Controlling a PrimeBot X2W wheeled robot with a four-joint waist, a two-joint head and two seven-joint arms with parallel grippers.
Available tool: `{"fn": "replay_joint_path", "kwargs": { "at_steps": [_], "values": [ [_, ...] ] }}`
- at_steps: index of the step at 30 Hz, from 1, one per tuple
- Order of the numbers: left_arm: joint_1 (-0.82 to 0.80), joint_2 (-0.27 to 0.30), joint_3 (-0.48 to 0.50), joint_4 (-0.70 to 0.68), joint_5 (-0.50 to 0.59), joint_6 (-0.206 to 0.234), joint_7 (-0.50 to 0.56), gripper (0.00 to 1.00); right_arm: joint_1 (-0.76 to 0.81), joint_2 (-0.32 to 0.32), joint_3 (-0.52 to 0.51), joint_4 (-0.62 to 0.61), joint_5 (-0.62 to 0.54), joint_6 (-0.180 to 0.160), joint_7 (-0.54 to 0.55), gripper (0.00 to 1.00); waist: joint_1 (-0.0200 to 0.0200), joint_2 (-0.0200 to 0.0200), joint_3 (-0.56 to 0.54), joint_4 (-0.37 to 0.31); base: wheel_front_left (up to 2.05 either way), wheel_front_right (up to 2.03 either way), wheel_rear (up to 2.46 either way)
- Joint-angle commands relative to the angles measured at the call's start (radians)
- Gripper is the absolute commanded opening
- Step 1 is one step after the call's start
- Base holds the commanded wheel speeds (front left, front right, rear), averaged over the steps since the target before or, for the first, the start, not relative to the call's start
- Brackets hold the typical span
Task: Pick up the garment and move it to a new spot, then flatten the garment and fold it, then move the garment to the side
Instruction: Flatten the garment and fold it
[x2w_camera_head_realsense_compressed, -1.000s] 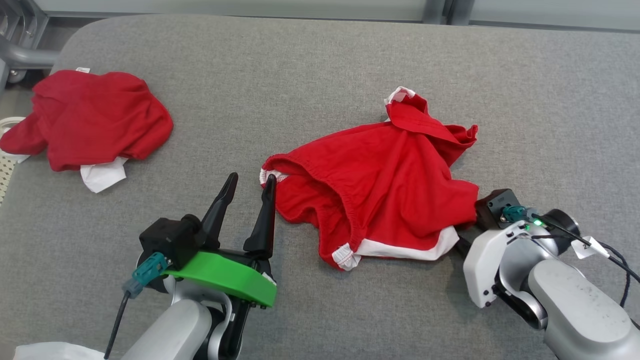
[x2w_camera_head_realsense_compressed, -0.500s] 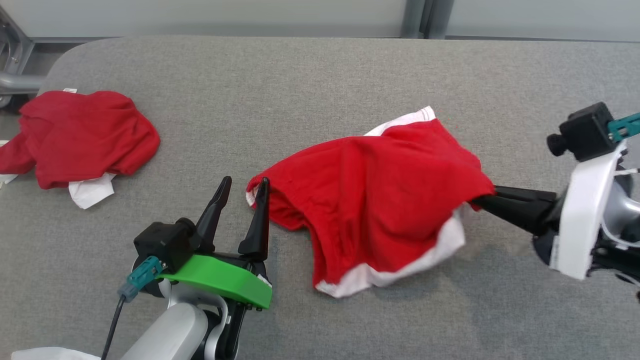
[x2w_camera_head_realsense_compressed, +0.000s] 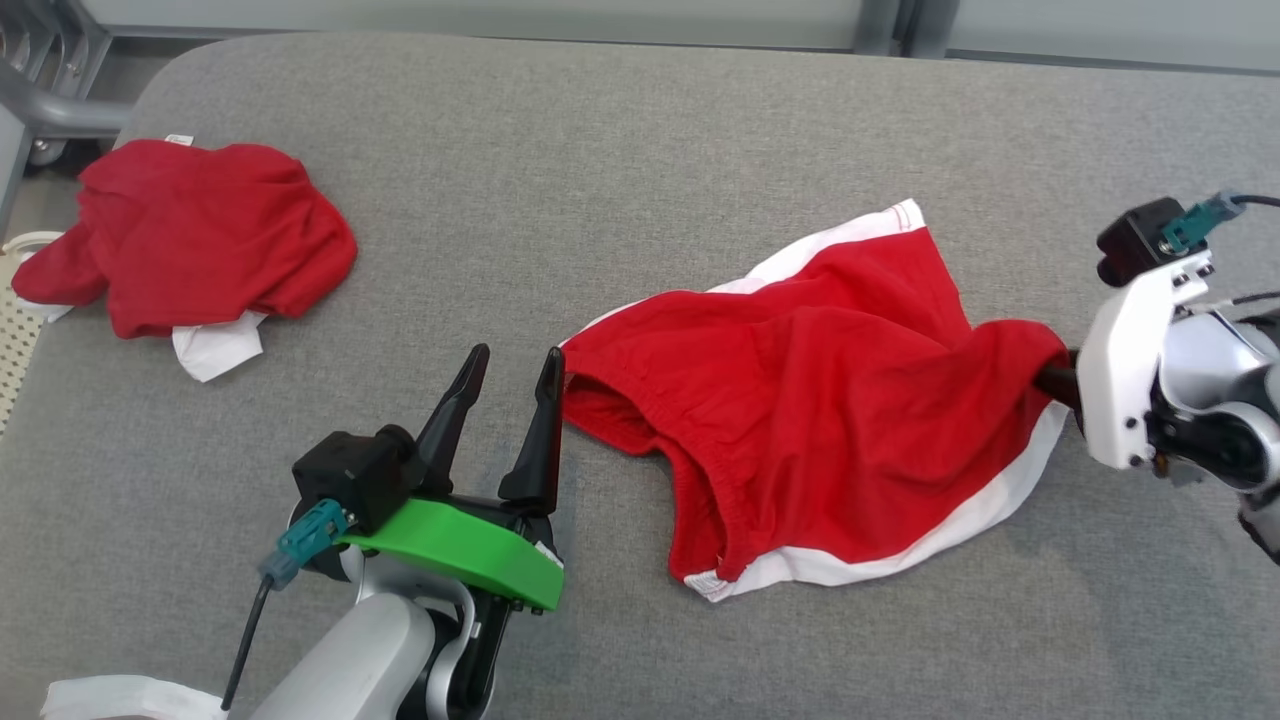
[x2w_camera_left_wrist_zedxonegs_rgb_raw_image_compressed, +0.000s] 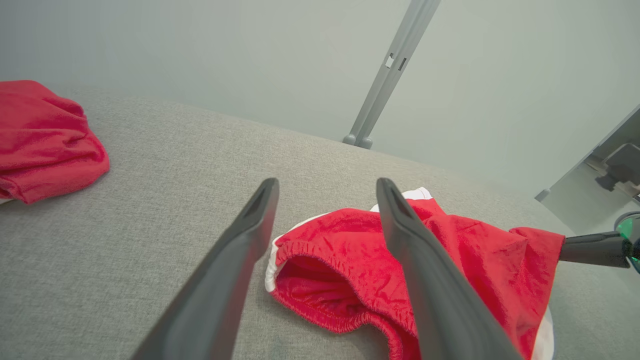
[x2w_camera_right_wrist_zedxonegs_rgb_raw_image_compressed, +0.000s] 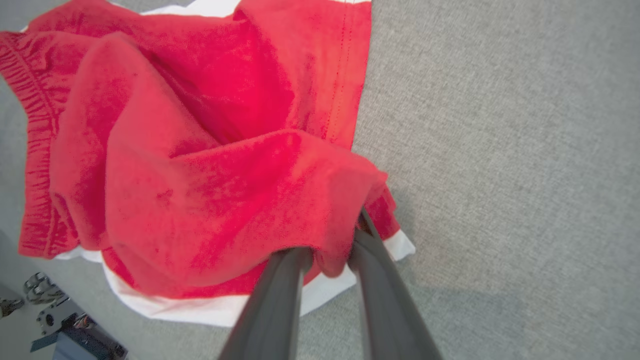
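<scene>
The garment (x2w_camera_head_realsense_compressed: 800, 400) is a pair of red shorts with white trim, lying spread on the grey padded table (x2w_camera_head_realsense_compressed: 600, 130). My right gripper (x2w_camera_head_realsense_compressed: 1058, 380) is at its right edge, shut on a bunch of red cloth that covers the fingertips. In the right wrist view the cloth (x2w_camera_right_wrist_zedxonegs_rgb_raw_image_compressed: 200, 175) is pinched between the two fingers (x2w_camera_right_wrist_zedxonegs_rgb_raw_image_compressed: 280, 290) of that gripper (x2w_camera_right_wrist_zedxonegs_rgb_raw_image_compressed: 330, 245). My left gripper (x2w_camera_head_realsense_compressed: 516, 352) stands open just left of the elastic waistband, holding nothing. The left wrist view shows the waistband (x2w_camera_left_wrist_zedxonegs_rgb_raw_image_compressed: 325, 265) between and beyond the open left gripper (x2w_camera_left_wrist_zedxonegs_rgb_raw_image_compressed: 326, 182).
A second red garment (x2w_camera_head_realsense_compressed: 200, 240) with a white piece under it lies bunched at the table's far left. Something white (x2w_camera_head_realsense_compressed: 110, 695) sits at the near left corner. Grey metal framing (x2w_camera_head_realsense_compressed: 40, 100) stands beyond the left end of the table.
My right gripper closed on the garment's right side and drew it out to the right, so the shorts now lie wider and flatter. The left gripper stayed put and open; the camera shifted.
</scene>
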Motion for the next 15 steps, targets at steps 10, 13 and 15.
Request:
{"fn": "replay_joint_path", "kwargs": {
  "at_steps": [10,13,15],
  "values": [
    [0.029,0.014,0.001,-0.017,-0.005,0.003,-0.003,1.0,0.007,-0.023,0.03,-0.064,-0.233,0.0,-0.286,1.0,0.0,-0.0001,-0.011,-0.03,0.0,0.0,0.0],
    [0.052,0.019,-0.003,-0.041,0.008,0.014,-0.006,1.0,0.085,-0.047,-0.023,-0.133,-0.243,0.0,-0.373,1.0,0.0,-0.0001,-0.016,-0.055,0.0,0.0,0.0],
    [0.07,0.02,-0.013,-0.053,0.016,0.019,-0.007,1.0,0.142,-0.056,-0.057,-0.174,-0.261,0.0,-0.424,1.0,0.0,-0.0001,-0.01,-0.074,0.0,0.0,0.0]
  ]
}}
